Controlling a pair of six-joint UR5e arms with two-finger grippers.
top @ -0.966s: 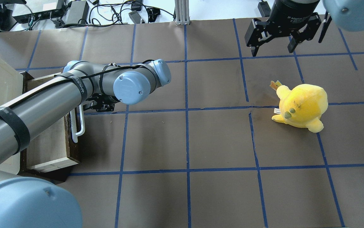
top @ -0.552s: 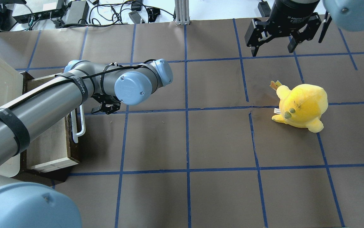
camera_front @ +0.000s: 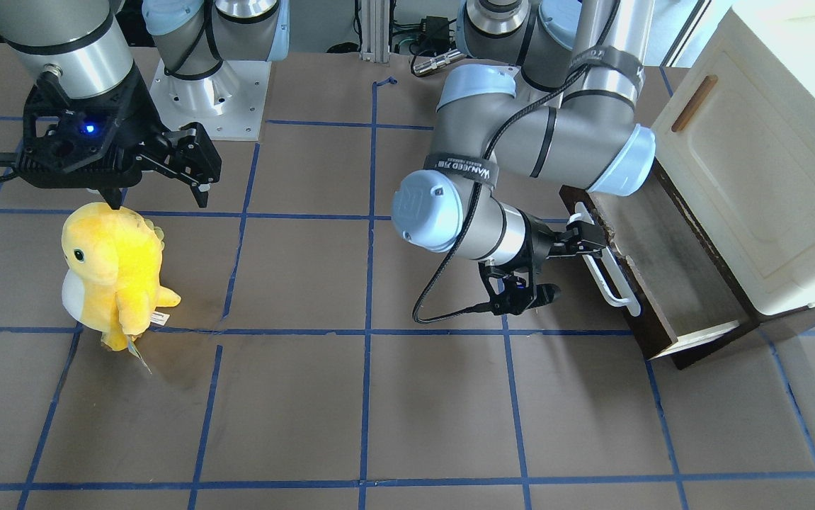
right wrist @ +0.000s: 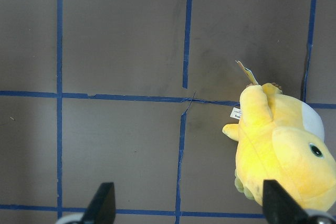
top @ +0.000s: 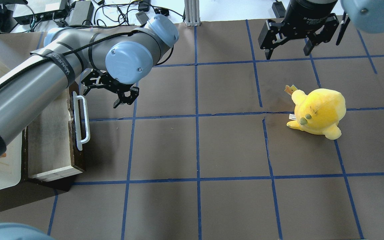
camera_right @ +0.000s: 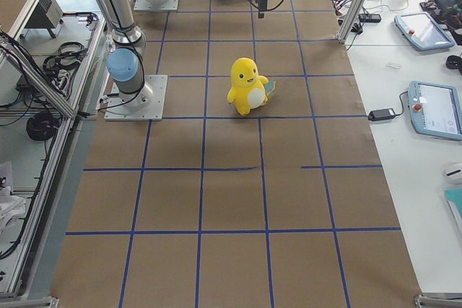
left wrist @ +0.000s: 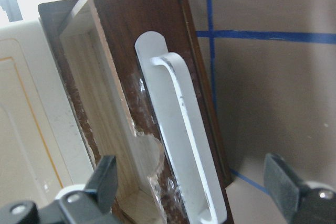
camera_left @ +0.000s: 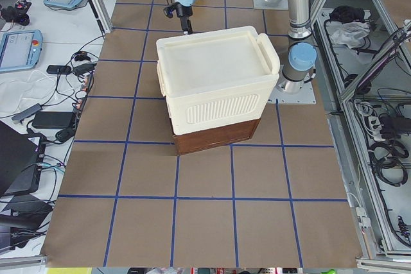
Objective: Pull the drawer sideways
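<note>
The drawer [top: 50, 133] stands pulled out of the cream cabinet [camera_front: 754, 177] at the table's left. It has a dark brown front [camera_front: 627, 297] and a long white bar handle [top: 80, 121], which also shows in the front view [camera_front: 609, 273] and close up in the left wrist view [left wrist: 184, 140]. My left gripper [top: 100, 96] is open and empty just beside the handle's far end, not touching it; in the front view [camera_front: 570, 265] it faces the drawer front. My right gripper [top: 287, 50] is open and empty at the back right.
A yellow plush toy [top: 317, 111] stands on the right half of the table, in front of the right gripper [camera_front: 159, 198]; it also shows in the right wrist view [right wrist: 283, 150]. The brown table cover [top: 195, 150] carries a grid of blue tape lines.
My left arm has swung toward the table's far side and risen, and its gripper has moved a little away from the handle's far end. The right arm and the plush have not moved.
</note>
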